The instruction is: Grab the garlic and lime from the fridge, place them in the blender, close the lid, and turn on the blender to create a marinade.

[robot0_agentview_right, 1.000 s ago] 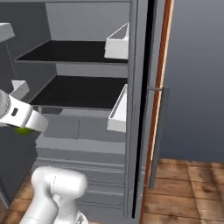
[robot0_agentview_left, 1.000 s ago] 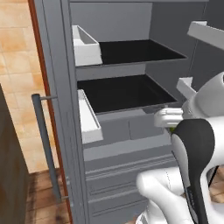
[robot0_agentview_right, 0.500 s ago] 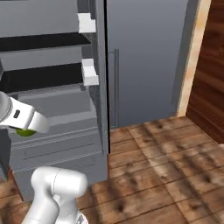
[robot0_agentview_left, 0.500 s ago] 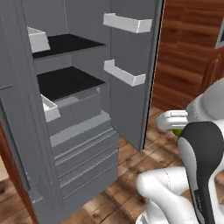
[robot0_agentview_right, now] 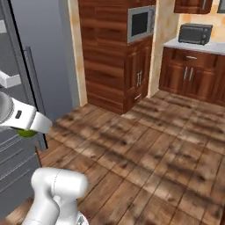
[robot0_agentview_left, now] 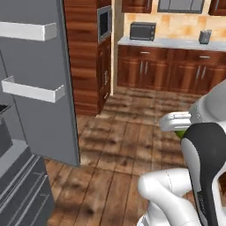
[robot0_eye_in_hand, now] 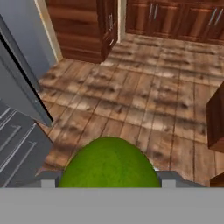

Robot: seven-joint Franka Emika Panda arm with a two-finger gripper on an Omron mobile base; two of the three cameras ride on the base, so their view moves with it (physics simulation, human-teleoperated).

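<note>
My gripper is shut on the lime, a round yellow-green fruit that bulges up between the fingertips in the hand view. From the left base view the gripper hangs over the wooden floor with a sliver of lime under it. The right base view has the gripper and lime at the far left, just in front of the fridge. The fridge door stands open, with white bins on it. The garlic, blender and lid are out of view.
Bare wooden floor stretches ahead. Dark wood cabinets with a built-in microwave stand beyond it, and a counter carries a toaster oven and a toaster. A brown cabinet corner sits at the right of the hand view.
The whole picture has swung away from the fridge shelves toward the kitchen floor and cabinets, so the base has turned. The lime stays held in the gripper.
</note>
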